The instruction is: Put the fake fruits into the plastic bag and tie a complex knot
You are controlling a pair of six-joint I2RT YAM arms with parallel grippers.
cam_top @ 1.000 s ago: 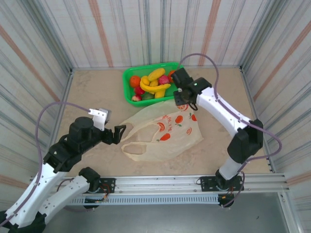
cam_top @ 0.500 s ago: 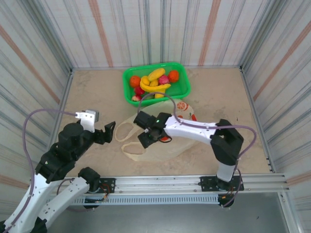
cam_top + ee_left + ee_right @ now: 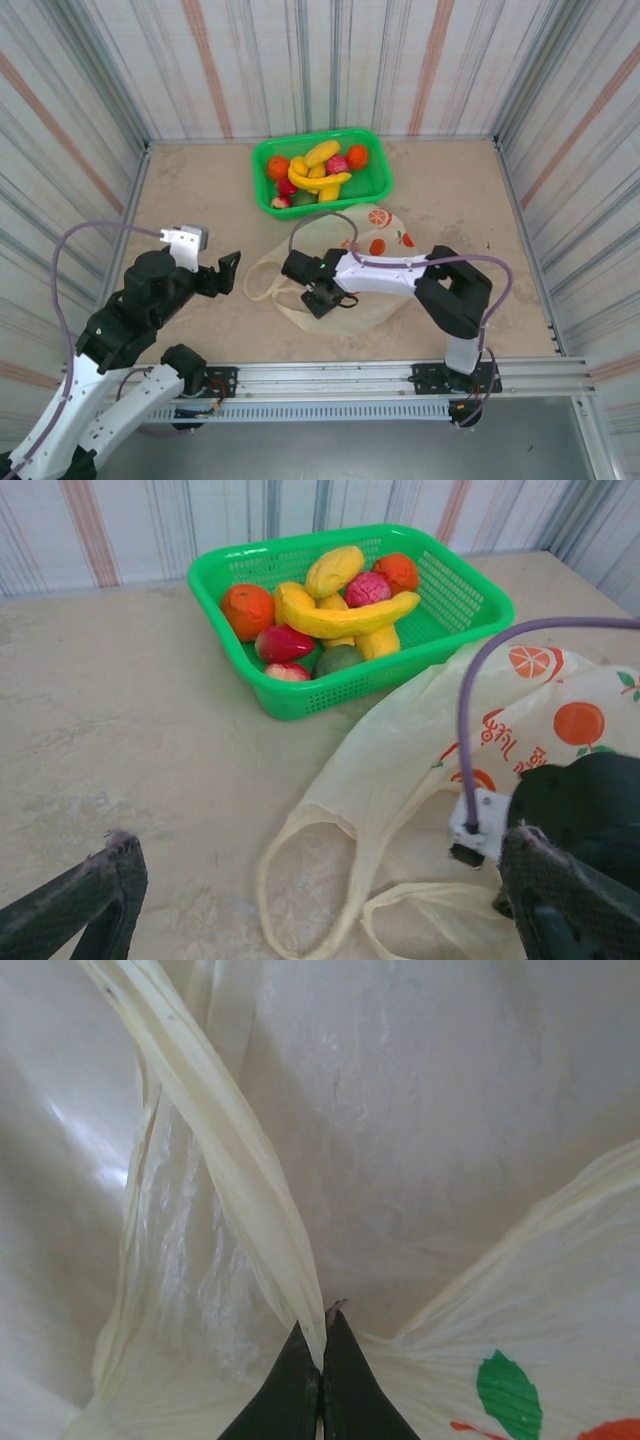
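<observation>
Where the right gripper (image 3: 320, 1375) meets the thin translucent cream-coloured plastic bag (image 3: 560, 1310), its two dark fingertips are pressed together with no gap. They pinch a narrow, twisted strip of the bag's handle (image 3: 235, 1170), which runs up and away from the tips to the upper left. From above, this right gripper (image 3: 322, 297) sits low over the bag (image 3: 385, 228), at the end nearer the left arm, with the right arm stretched across the bag's middle.

The left gripper (image 3: 225, 272) stands apart from the bag on the left, its jaws spread wide and nothing between them. In its own wrist view the left gripper (image 3: 320, 880) shows one dark finger (image 3: 95, 895) at the lower left corner and the other at the lower right. The bag's loose loop handle (image 3: 275, 875) lies flat on the beige table (image 3: 130, 730) between them, touched by neither.

The bag (image 3: 400, 750) lies flat and crumpled, printed with red-orange fruit pictures. Red lettering (image 3: 495, 735) sits beside them, too creased and small to read.

The small glossy plastic fruits (image 3: 340, 610), yellow bananas, orange rounds and red and green pieces, are piled in the green rectangular plastic basket (image 3: 300, 695). From above, the fruits (image 3: 322, 172) and basket (image 3: 262, 190) are near the far wall, just beyond the bag.
</observation>
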